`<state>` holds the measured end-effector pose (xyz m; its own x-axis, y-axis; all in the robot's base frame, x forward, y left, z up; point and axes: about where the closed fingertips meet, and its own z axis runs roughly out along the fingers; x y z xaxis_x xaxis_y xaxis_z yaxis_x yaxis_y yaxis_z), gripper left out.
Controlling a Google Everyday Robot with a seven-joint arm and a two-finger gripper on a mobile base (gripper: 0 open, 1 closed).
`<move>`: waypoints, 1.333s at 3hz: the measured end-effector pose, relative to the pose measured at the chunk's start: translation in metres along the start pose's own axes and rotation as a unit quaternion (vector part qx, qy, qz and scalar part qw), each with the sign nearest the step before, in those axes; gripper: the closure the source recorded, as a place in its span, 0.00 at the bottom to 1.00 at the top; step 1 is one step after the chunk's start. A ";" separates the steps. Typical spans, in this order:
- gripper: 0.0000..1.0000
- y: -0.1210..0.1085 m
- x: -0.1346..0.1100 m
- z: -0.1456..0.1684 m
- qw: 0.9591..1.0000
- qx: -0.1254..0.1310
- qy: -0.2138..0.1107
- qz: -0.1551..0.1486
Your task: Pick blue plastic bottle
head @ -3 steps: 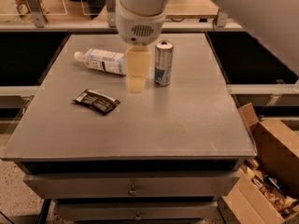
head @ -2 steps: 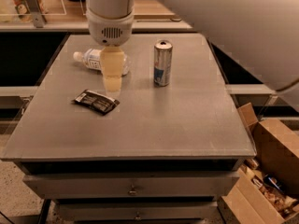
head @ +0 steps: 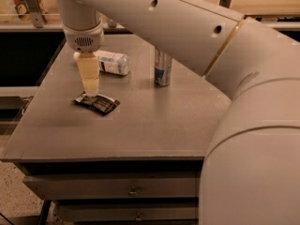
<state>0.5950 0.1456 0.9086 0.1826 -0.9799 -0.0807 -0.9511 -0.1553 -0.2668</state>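
Fingers [head: 88, 74] of the gripper [head: 91, 92] point straight down as one pale yellowish column, wide open but lined up in this view, with no gap showing between them and nothing held. Their tips sit low over the left part of the counter [head: 154, 125], at the upper left end of a dark snack packet [head: 99, 104] that lies flat there; whether the tips touch the packet or the surface cannot be told from this view. Just behind the fingers lies the blue plastic bottle [head: 111, 62], resting on its side with its length running left to right. Its white cap [head: 76, 56] peeks out to the left of the fingers, its labelled body extends to their right, and the fingers cover its neck from this angle. The bottle is not grasped.

Above the fingers is the round white wrist [head: 84, 37] with a small grille on its face, and from it the thick white arm [head: 187, 22] sweeps up and across to the right, filling the right side of the view. Further right on the counter, well apart from the bottle, a silver-and-blue drink can [head: 162, 70] stands upright, its top hidden behind the arm. Under the front edge of the counter are two drawers [head: 117, 186], each with a small knob
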 end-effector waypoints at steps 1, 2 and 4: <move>0.00 -0.019 0.006 0.013 1.000 0.006 -0.002 0.016; 0.00 -0.053 0.015 0.032 0.999 0.012 0.000 0.037; 0.00 -0.103 0.027 0.071 0.997 -0.009 0.007 0.077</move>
<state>0.7155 0.1440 0.8653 0.0316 -0.9938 -0.1066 -0.9719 -0.0057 -0.2352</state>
